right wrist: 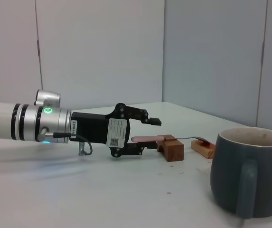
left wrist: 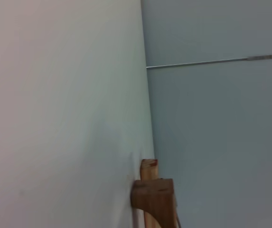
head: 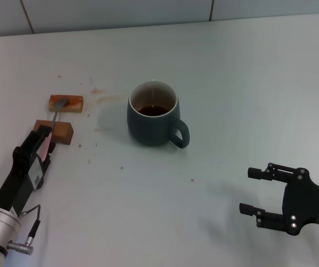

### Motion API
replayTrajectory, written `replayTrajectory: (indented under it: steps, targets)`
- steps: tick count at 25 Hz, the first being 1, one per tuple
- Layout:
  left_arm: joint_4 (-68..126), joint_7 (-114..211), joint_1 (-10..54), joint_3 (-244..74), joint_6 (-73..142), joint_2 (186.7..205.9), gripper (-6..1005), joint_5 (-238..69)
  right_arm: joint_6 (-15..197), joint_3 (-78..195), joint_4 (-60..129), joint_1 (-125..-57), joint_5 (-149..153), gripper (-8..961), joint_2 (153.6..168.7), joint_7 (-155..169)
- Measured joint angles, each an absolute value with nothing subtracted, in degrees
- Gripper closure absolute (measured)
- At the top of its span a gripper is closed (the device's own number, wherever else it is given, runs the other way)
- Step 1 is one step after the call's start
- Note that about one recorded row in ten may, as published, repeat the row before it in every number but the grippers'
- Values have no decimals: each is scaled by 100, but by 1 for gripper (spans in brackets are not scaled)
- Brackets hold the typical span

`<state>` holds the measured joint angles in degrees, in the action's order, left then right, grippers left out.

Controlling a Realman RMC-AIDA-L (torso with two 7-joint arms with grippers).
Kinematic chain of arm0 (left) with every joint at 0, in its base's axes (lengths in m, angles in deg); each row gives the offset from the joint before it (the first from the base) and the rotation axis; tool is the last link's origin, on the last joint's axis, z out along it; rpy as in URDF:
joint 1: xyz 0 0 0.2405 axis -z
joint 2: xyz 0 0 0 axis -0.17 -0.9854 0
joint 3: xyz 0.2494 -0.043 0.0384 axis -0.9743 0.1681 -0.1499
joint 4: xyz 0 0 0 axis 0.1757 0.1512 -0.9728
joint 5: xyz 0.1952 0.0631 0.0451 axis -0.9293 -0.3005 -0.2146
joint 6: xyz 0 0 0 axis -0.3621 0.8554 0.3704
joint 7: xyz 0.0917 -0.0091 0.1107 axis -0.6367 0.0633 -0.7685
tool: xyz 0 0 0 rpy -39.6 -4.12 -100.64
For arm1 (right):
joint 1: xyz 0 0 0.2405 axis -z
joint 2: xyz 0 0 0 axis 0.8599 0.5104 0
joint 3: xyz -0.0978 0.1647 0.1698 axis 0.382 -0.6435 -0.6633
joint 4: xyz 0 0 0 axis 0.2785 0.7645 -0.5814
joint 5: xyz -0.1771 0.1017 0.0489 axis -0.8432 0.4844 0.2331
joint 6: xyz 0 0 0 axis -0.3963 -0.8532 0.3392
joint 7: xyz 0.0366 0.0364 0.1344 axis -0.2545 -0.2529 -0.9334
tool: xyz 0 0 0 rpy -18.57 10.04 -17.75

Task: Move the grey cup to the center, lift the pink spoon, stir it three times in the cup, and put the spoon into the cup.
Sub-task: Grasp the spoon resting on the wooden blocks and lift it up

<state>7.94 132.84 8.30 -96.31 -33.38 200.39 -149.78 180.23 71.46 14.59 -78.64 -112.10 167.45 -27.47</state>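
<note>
The grey cup [head: 153, 117] stands upright at the table's middle with dark liquid inside, its handle toward my right; it also shows in the right wrist view [right wrist: 247, 173]. The pink spoon [head: 55, 114] lies across two brown blocks, its metal bowl on the far one. My left gripper [head: 44, 136] is open, with one finger above and one below the spoon's pink handle [right wrist: 147, 139], seen side-on in the right wrist view [right wrist: 154, 134]. My right gripper [head: 250, 191] is open and empty, low at the front right, well clear of the cup.
The far block [head: 65, 103] and the near block [head: 59, 132] sit left of the cup; both show in the left wrist view [left wrist: 154, 199]. Brown stains and crumbs [head: 98, 94] dot the table between blocks and cup. A wall runs along the back.
</note>
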Motion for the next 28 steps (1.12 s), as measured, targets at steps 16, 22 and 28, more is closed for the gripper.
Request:
replayTrajectory:
  steps: [16, 22, 28]
  targets:
    - [769, 13361, 865, -9578, -3130, 20047, 661, -14999, 18088, 7127, 1452, -7873, -11210, 244, 16739, -2747]
    - [766, 13357, 888, -9578, -3081, 20047, 730, -14978, 18088, 7128, 1448, -7882, -11211, 244, 16736, -2747]
    - [787, 13345, 901, -9578, -3067, 20047, 774, -14980, 18088, 7128, 1440, -7882, -11211, 244, 16736, -2747]
